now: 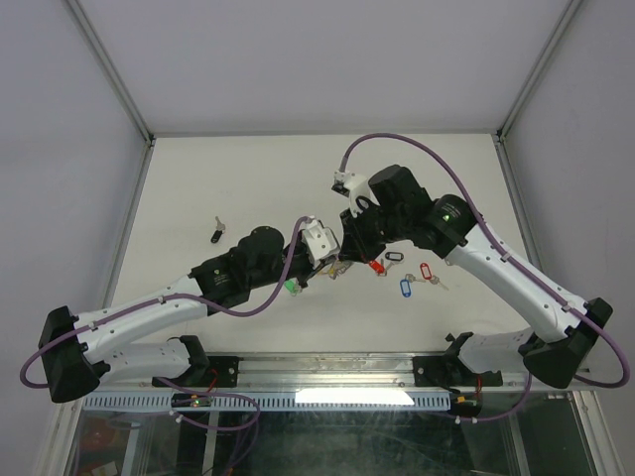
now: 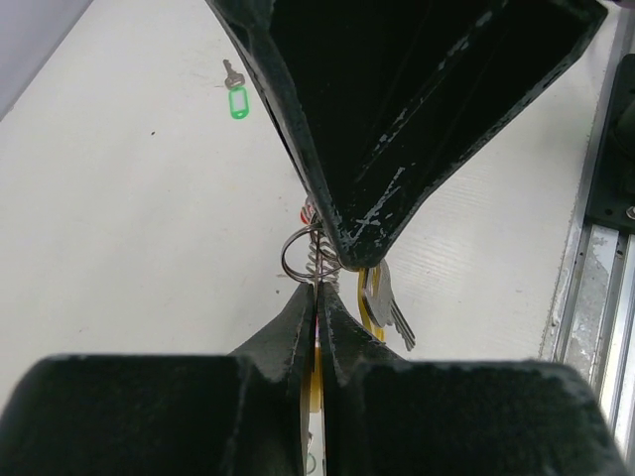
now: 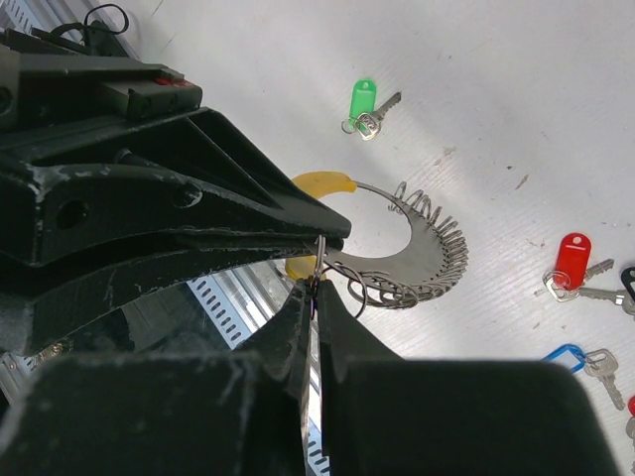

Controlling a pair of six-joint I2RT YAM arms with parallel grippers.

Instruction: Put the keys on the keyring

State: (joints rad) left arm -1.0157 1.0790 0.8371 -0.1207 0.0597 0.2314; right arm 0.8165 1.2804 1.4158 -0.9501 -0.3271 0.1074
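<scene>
The left arm is stretching in low and the right arm is bending down from the far side, tips meeting over the table (image 1: 248,178). The left gripper (image 2: 317,297) is pinching the keyring (image 3: 437,253) by its wire; the right gripper (image 3: 316,288) is clamping shut on a thin wire there, whose I cannot tell. A green key (image 3: 365,104) and a red key (image 3: 571,263) are lying loose

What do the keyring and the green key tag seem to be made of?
Keyring: thin silvery metal wire, judging by its shiny coils; its yellow segment looks like matte plastic. Green tag: probably plastic, smooth and evenly coloured.
</scene>
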